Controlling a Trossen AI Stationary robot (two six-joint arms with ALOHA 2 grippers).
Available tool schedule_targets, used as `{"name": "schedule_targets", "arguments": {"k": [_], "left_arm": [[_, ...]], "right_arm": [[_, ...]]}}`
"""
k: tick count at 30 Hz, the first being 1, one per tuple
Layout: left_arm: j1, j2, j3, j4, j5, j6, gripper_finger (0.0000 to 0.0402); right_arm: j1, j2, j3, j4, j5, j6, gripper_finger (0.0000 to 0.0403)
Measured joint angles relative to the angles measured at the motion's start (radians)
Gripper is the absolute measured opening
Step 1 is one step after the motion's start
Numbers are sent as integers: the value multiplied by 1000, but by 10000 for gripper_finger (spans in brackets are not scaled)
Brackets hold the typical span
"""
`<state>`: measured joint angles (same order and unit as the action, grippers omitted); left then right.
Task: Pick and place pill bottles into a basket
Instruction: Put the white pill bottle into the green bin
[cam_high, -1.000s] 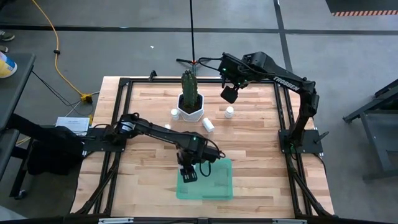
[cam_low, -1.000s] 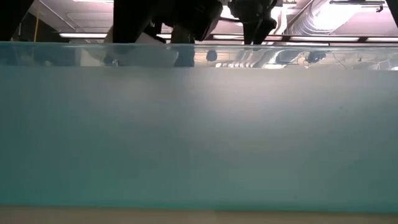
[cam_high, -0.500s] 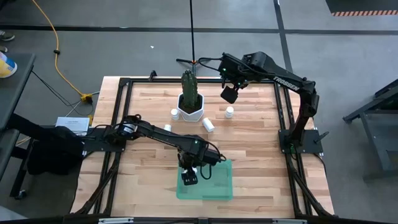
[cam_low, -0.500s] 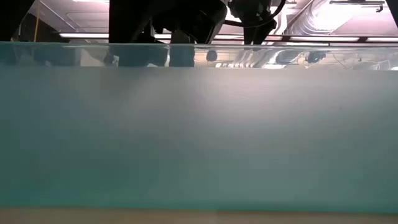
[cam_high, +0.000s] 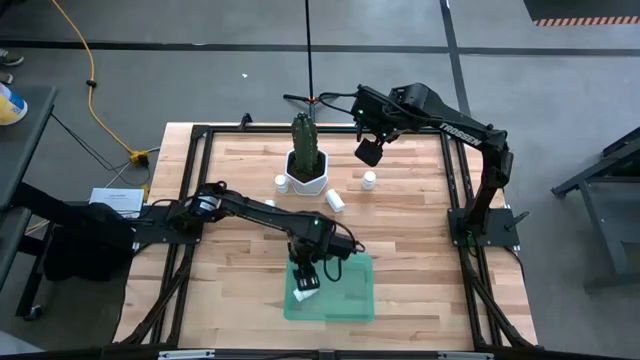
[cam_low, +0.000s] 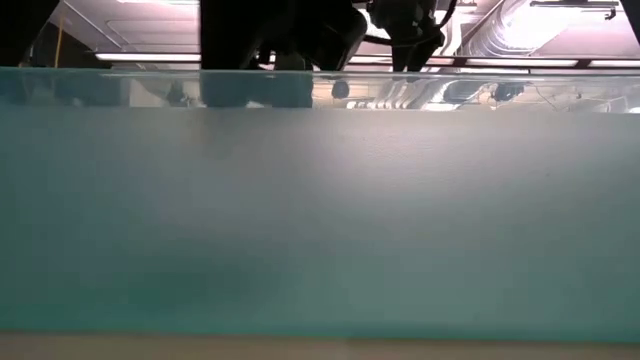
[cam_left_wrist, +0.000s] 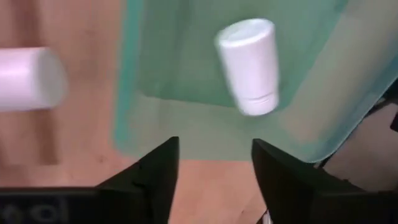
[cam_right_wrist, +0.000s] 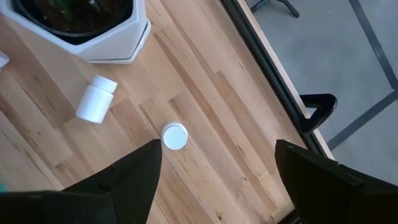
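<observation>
My left gripper (cam_high: 305, 272) hangs open over the left part of the green basket (cam_high: 345, 295). In the left wrist view its fingers (cam_left_wrist: 214, 174) stand apart and hold nothing. A white pill bottle (cam_left_wrist: 249, 65) is on the basket's floor beyond them, clear of both; it also shows in the high view (cam_high: 306, 289). Another bottle (cam_left_wrist: 28, 79) lies on the wood just outside the basket's edge. Four more bottles (cam_high: 281, 181) (cam_high: 334, 200) (cam_high: 369, 179) are on the table near the pot. My right gripper (cam_high: 368, 150) waits open above the far right of the table.
The white hexagonal pot with a cactus (cam_high: 305, 172) stands at the far middle of the table. In the right wrist view (cam_right_wrist: 217, 186) a lying bottle (cam_right_wrist: 96, 99) and an upright one (cam_right_wrist: 174, 135) show below. The basket's wall (cam_low: 320, 200) fills the low view.
My left gripper has barely moved over the basket. A white bottle that did not show under it a second ago now lies in the basket below it, free of the fingers.
</observation>
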<state>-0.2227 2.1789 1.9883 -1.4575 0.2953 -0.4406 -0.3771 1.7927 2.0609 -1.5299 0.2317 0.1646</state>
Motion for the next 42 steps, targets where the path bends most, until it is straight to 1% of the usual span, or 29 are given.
{"name": "schedule_targets", "arguments": {"k": [4, 9, 13, 17, 20, 22, 24, 26, 28, 30, 33, 35, 38, 42], "left_arm": [[33, -9, 87, -73, -73, 2, 172], [54, -32, 237, -90, -142, 42, 119], [53, -76, 325, -116, -253, 69, 87], [53, -151, 339, -118, -354, 70, 56], [54, -209, 335, -116, -458, 69, 33], [53, -248, 335, -113, -546, 53, 24], [53, -284, 335, -114, -639, 44, 23], [53, -315, 335, -114, -716, 44, 31], [54, -342, 334, -115, -783, 47, 52], [66, -364, 334, -114, -821, 74, 76], [96, -402, 334, -114, -836, 98, 98], [124, -423, 334, -114, -838, 124, 102], [173, -459, 333, -114, -848, 174, 97], [247, -511, 333, -114, -835, 230, 79]], "right_arm": [[0, 0, 0, 0, 0, -8, 303], [0, 0, 0, -3, 0, -13, 303], [0, 0, 0, -11, 1, -27, 303], [0, 0, 0, -18, 0, -31, 303], [0, 0, 0, -18, -1, -30, 303], [0, 0, 0, -18, -12, -23, 303], [0, 0, 0, -18, -31, -12, 303], [1, 0, 0, -18, -48, -9, 303], [5, 0, 0, -17, -51, -8, 303], [14, 0, 0, -16, -55, -8, 303], [35, 0, 0, -14, -91, 1, 303], [55, 0, 0, -14, -113, 13, 303], [88, 0, 0, -14, -127, 29, 303], [131, 0, 0, -13, -126, 58, 303]]}}
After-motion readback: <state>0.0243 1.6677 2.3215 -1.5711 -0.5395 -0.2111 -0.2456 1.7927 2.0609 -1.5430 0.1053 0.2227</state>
